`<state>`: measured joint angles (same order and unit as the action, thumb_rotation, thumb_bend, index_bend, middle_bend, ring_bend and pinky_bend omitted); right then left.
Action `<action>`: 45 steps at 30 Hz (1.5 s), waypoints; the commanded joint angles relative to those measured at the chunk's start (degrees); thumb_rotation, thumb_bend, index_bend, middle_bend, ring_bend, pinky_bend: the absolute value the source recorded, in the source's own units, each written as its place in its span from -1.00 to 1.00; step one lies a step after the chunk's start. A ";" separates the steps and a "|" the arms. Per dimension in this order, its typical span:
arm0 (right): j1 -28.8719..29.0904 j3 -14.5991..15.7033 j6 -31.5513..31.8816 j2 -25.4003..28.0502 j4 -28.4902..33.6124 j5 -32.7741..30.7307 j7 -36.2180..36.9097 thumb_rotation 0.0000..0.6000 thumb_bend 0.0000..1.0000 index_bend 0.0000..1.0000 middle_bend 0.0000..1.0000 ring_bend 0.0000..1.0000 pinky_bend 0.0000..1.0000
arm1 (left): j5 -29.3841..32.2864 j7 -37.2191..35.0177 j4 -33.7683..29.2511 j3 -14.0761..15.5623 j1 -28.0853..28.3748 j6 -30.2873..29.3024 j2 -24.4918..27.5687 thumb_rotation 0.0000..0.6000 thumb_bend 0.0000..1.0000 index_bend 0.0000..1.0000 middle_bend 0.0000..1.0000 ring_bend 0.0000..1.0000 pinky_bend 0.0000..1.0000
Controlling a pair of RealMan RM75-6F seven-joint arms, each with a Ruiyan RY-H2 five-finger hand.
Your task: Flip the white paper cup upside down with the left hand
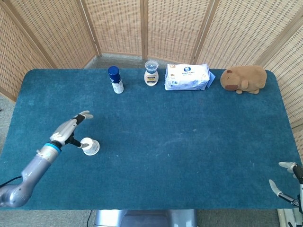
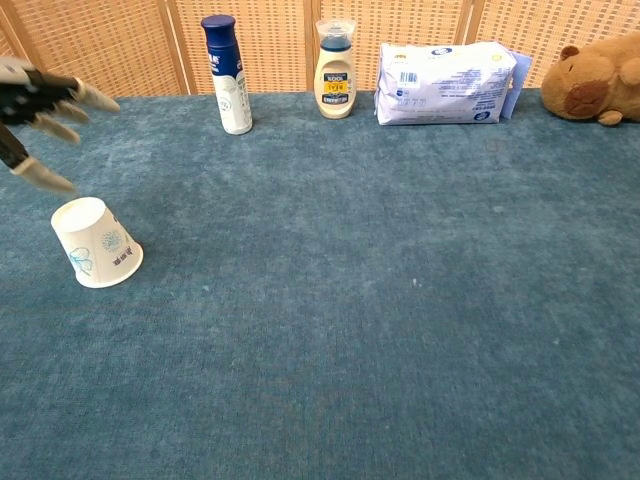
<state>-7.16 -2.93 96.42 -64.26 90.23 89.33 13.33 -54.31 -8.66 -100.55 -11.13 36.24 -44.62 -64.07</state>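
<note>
The white paper cup [image 1: 90, 146] [image 2: 96, 243] stands upside down on the blue table, its wide mouth on the cloth and its narrow base up, leaning slightly. My left hand [image 1: 68, 130] [image 2: 40, 115] hovers up and to the left of the cup, fingers spread, touching nothing. A clear gap lies between the fingers and the cup. My right hand [image 1: 286, 182] shows only at the lower right corner of the head view, over the table's near right corner, fingers apart and holding nothing.
Along the far edge stand a blue-capped bottle [image 1: 115, 80], a cream bottle [image 1: 151, 73], a pack of wipes [image 1: 187, 77] and a brown plush toy [image 1: 244, 79]. Wicker screens close off the back.
</note>
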 commanded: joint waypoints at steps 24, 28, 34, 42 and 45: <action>4.10 0.46 -3.48 0.34 3.71 3.94 -5.54 0.37 -0.34 -0.32 -0.27 -0.19 -0.15 | -25.72 0.87 -12.26 12.08 -21.39 -28.80 8.61 1.00 -0.74 -0.73 -0.97 -1.00 -0.77; 4.89 1.18 -3.96 0.25 4.99 6.20 -8.55 0.38 -0.34 -0.32 -0.27 -0.19 -0.15 | -30.77 0.70 -12.63 15.40 -25.43 -32.93 8.71 1.00 -0.74 -0.73 -0.97 -1.00 -0.77; 5.66 2.12 -4.80 0.37 7.45 8.20 -11.04 0.37 -0.34 -0.32 -0.27 -0.19 -0.15 | -36.20 2.13 -11.77 19.15 -30.42 -37.95 8.21 1.00 -0.74 -0.73 -0.97 -1.00 -0.77; 5.80 2.88 -5.19 0.18 9.48 8.78 -13.51 0.37 -0.34 -0.32 -0.27 -0.19 -0.15 | -41.90 8.52 -10.09 21.87 -36.17 -44.70 6.92 1.00 -0.74 -0.73 -0.97 -1.00 -0.77; 5.73 3.12 -5.22 -0.13 10.02 8.80 -14.52 0.38 -0.34 -0.32 -0.27 -0.19 -0.15 | -44.31 8.63 -8.48 22.23 -37.61 -46.76 5.74 1.00 -0.74 -0.73 -0.97 -1.00 -0.77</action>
<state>-1.40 0.09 91.23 -64.28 100.09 98.11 -1.02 -97.22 -0.43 -110.19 10.59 -0.19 -90.07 -57.46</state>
